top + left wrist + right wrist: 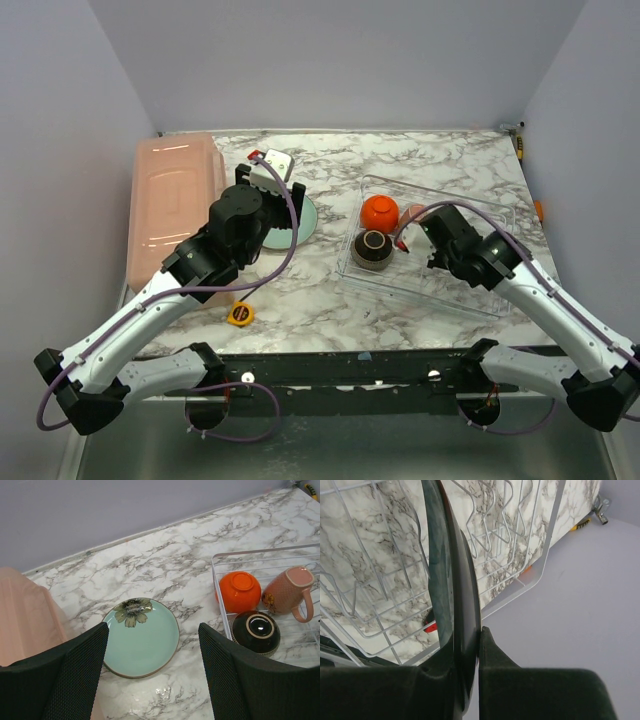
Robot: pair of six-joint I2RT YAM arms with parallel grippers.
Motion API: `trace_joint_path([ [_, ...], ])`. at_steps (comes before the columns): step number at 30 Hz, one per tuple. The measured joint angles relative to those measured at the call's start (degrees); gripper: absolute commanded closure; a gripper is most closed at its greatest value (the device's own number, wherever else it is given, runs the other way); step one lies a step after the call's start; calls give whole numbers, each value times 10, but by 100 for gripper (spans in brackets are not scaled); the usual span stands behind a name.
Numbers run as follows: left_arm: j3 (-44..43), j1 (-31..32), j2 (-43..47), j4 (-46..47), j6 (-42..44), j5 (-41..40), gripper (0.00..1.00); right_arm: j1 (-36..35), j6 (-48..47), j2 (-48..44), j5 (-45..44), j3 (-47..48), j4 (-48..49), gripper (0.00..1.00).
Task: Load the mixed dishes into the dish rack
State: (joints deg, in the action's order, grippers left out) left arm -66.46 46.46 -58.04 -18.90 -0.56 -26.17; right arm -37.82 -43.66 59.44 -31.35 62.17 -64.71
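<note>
- Whole only in left wrist view: teal plate, flat beside dish rack; orange bowl, brown bowl and mug inside.
- Left gripper spread wide above plate, empty.
- Right gripper pinching thin dark glossy rim; which dish, cannot tell.

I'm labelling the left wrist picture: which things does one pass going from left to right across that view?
salmon-pink tub → teal plate → orange bowl → pinkish-tan mug. The dark brown bowl overlaps the orange bowl sideways, so it is left out of the order.
</note>
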Motion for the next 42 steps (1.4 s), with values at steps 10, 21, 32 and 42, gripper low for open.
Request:
trace_joint_path([
  [10, 0, 0, 0, 0, 0, 0, 27, -9, -16, 63, 3, 3, 20, 99],
  [21, 3, 0, 0, 4, 0, 0, 27, -9, -38, 75, 0, -12, 50, 61],
  [32, 4, 0, 0, 5, 0, 0, 27, -9, -44, 72, -58, -15, 81, 37],
  [42, 4, 0, 0, 5, 0, 0, 27, 12, -49, 85, -164, -14, 167, 33],
])
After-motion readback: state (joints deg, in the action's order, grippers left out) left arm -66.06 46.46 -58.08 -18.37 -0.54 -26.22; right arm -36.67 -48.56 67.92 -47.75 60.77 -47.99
